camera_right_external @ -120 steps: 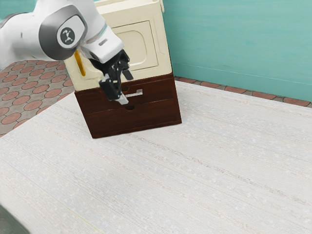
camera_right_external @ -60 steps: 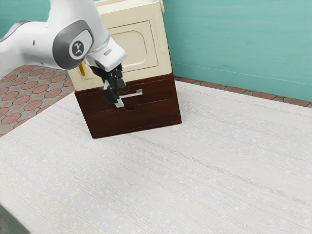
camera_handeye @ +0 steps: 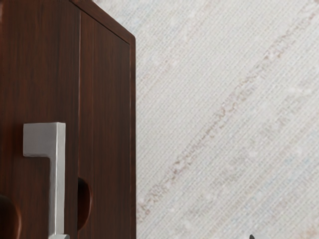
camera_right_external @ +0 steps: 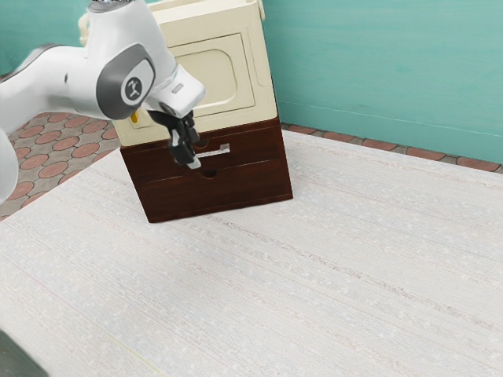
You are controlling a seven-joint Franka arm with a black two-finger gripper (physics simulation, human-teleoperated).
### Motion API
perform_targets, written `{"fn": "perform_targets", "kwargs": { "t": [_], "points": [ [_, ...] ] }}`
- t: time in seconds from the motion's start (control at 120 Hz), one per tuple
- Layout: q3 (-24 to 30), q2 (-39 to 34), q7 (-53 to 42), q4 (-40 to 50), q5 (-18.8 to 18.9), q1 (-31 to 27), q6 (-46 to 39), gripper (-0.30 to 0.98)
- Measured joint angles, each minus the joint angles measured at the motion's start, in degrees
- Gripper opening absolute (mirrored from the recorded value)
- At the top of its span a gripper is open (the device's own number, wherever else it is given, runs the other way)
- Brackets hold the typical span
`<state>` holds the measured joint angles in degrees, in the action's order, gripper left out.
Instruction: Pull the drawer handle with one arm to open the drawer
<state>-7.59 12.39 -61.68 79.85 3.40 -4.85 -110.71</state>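
Note:
My gripper point(camera_right_external: 194, 151) is at the end of the silver handle point(camera_right_external: 215, 151) nearer the exterior view's left, its black fingers apart, one above the other. Its lower fingertip point(camera_right_external: 194, 163) looks pale and overlaps the drawer front; whether it touches the handle I cannot tell. The dark brown upper drawer point(camera_right_external: 255, 148) sits flush in the cabinet. In the wrist view the handle point(camera_handeye: 58, 184) stands out from the wooden drawer front point(camera_handeye: 37, 74) and runs down to the lower edge.
A second brown drawer point(camera_right_external: 236, 193) lies below, with a finger notch at its top. The cream upper cabinet point(camera_right_external: 236, 75) rises above both. The pale table point(camera_right_external: 314, 275) stretches in front, and a teal wall point(camera_right_external: 385, 71) stands behind.
My hand has turned and come round in front of the drawer, staying near the handle's end; the fingers look closer together from this side. The drawer has not moved.

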Motion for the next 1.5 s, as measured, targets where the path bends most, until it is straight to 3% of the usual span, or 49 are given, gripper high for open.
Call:
{"fn": "perform_targets", "kwargs": {
  "t": [0.667, 0.817, 1.5],
  "points": [
    [-0.2, 3.9, -0.8, -0.8, 3.3, -1.2, -7.1, 0.40],
    [-0.2, 5.1, -1.6, -0.8, 4.1, -1.4, -8.5, 0.34],
    [-0.2, 8.3, -4.7, -0.7, 3.7, -2.1, -13.3, 0.20]
  ]
}}
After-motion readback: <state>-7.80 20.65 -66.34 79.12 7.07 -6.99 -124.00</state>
